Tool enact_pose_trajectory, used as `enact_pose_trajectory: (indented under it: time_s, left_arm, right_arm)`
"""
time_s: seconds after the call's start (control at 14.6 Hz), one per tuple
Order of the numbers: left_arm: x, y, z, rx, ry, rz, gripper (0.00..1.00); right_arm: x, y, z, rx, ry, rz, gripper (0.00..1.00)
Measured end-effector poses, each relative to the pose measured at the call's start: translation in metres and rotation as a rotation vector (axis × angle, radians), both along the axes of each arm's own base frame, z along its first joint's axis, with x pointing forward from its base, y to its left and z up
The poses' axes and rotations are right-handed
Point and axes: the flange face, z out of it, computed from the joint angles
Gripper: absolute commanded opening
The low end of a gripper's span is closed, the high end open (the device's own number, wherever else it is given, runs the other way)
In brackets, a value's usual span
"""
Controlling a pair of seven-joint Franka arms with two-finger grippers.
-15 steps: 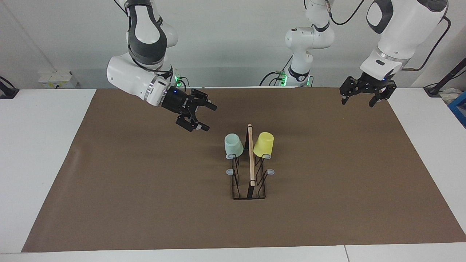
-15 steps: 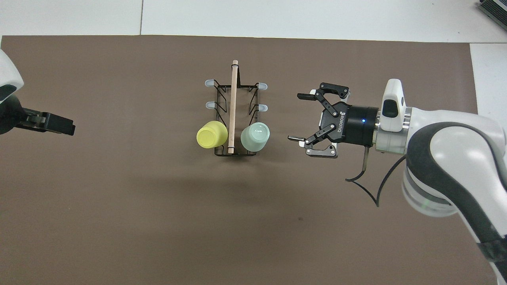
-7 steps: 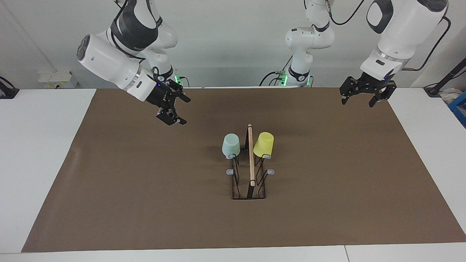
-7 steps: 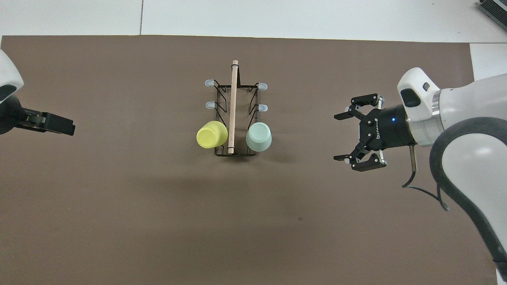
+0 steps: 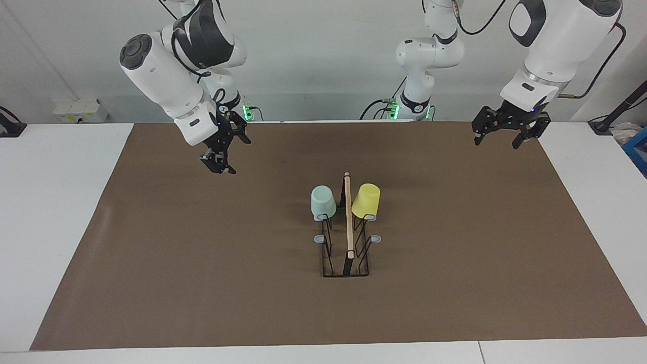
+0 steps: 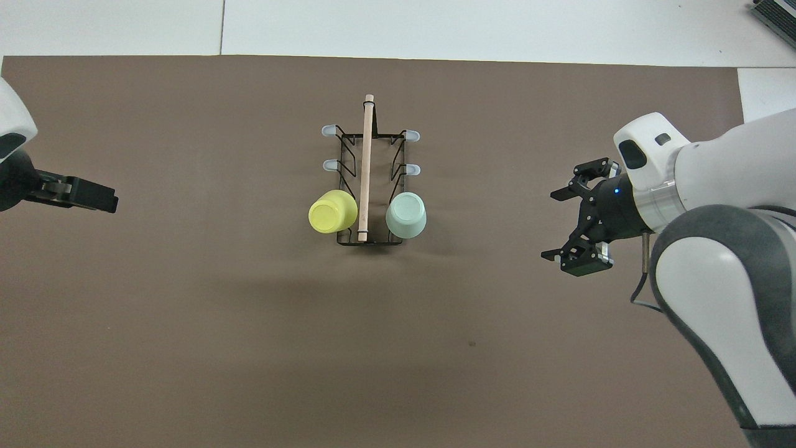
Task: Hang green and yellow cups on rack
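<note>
The rack stands near the centre of the facing view, on the brown mat. Both cups hang upside down on its two prongs nearest the robots: the green cup on the side toward the right arm's end, the yellow cup on the side toward the left arm's end, with the wooden rod running between them. This view shows the cups' tapered sides and the wire legs under them. The overhead view shows only their round bottoms beside the rod, and it makes plain the four bare grey-capped prongs, two on each side, higher in that frame.

The right gripper hangs in the upper left of the facing view, above the mat, well apart from the rack, fingers spread and holding nothing. In the overhead view it sits at mid right, its wide-apart fingertips easier to see.

The left gripper waits in the upper right of the facing view, over the mat's corner, fingers apart and empty. The overhead view catches only a black part of it at the left edge, where the spread cannot be told.
</note>
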Motion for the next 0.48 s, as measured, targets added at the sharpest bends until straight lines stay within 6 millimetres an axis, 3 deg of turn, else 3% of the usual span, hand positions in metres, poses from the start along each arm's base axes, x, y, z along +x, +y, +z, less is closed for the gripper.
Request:
enact_pose_trajectory:
  time_s: [0.48]
  left_arm:
    - [-0.0010,-0.0026,0.0017,0.000,-0.003,-0.005,1.00]
  right_arm:
    - [-0.0073,-0.0048,0.0040,-0.196,0.176,-0.536,1.00]
